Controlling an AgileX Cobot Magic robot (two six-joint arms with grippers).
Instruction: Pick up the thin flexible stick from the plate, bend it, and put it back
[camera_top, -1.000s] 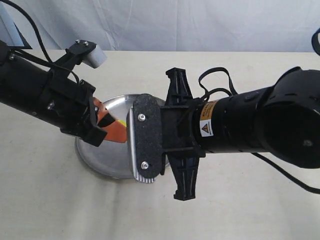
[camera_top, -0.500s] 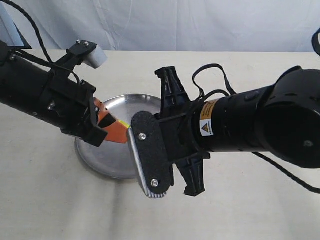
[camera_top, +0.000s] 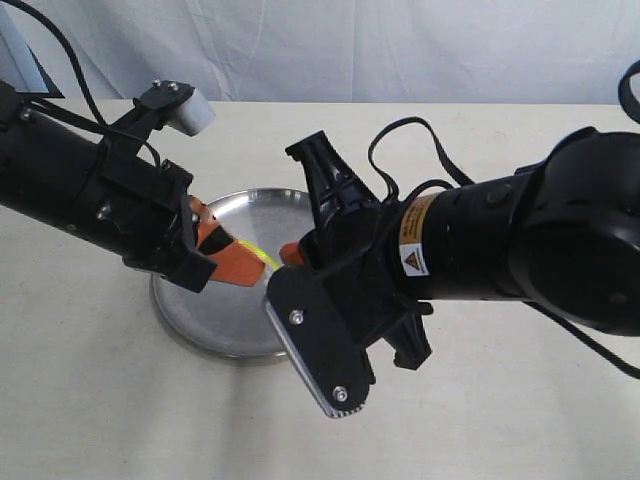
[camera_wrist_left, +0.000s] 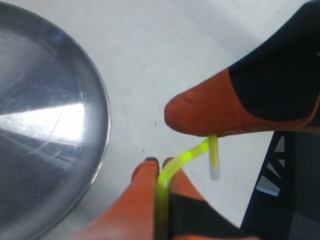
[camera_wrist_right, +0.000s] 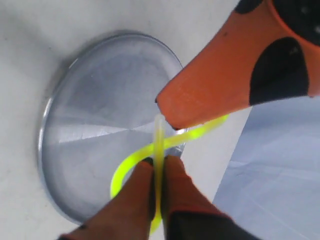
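Note:
The thin flexible stick (camera_wrist_left: 186, 157) is neon yellow-green and held off the plate by both grippers. My left gripper (camera_wrist_left: 161, 162) is shut on one stretch of it. From there it kinks sideways under the right gripper's orange fingertip (camera_wrist_left: 210, 112), and its whitish end (camera_wrist_left: 214, 172) pokes out. My right gripper (camera_wrist_right: 158, 161) is shut on the stick, which curls into a loop (camera_wrist_right: 122, 170) over the plate (camera_wrist_right: 90, 115). In the exterior view both grippers meet above the steel plate (camera_top: 215, 325), with a short bit of stick (camera_top: 263, 259) showing between them.
The plate sits on a beige cloth-covered table (camera_top: 100, 400) with a white sheet (camera_top: 400, 50) behind it. The bulky right arm (camera_top: 520, 240) with loose black cables (camera_top: 410, 140) hangs over the table to the right of the plate.
The right wrist has rolled, swinging its flat black plate down towards the table's front. The left arm has stayed put. More of the yellow-green stick shows between the grippers.

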